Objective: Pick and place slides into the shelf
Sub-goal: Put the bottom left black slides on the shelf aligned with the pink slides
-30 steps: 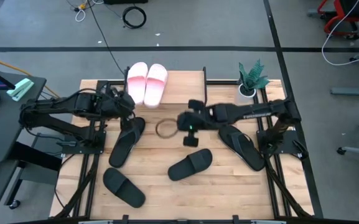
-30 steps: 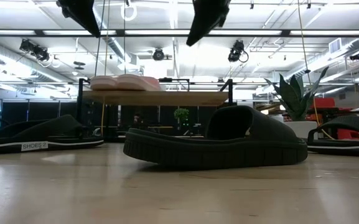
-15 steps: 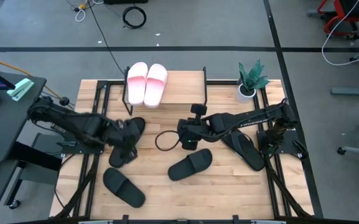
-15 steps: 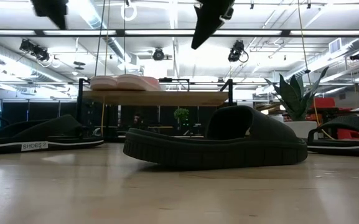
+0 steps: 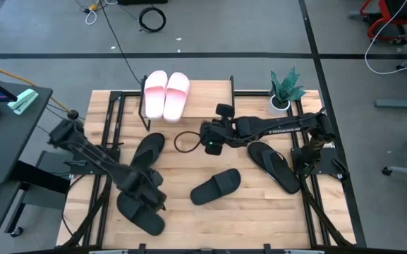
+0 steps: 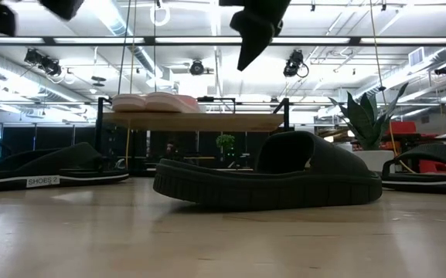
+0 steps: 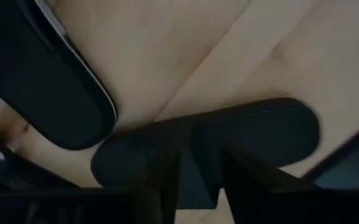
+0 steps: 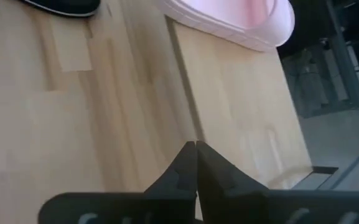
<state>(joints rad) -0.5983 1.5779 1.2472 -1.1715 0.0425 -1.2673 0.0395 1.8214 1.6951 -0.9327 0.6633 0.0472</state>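
The table (image 5: 259, 204) under me is pale wooden planking, standing on a grey floor crossed by dark lines; beyond its far edge the low view shows a hall with bright strip lights on the ceiling.

My left hand (image 5: 145, 192) hangs low over the near left part of the table, fingers (image 7: 167, 180) spread apart and holding nothing. Directly beneath it lies one black slide (image 5: 140, 212), and next to it is a black flip-flop.

My right hand (image 5: 209, 141) is out over the middle of the table with its fingers (image 8: 182, 171) pressed together on nothing. Just ahead of it sits the shelf (image 5: 203, 95), its light top board carrying the two pale pink slides (image 5: 166, 93) side by side. Nearer the front edge than this hand lies a second black slide (image 5: 216, 186), and back along my right arm, under it, another black flip-flop. A small potted plant (image 5: 283, 90) stands at the far right corner of the table, beside the shelf.
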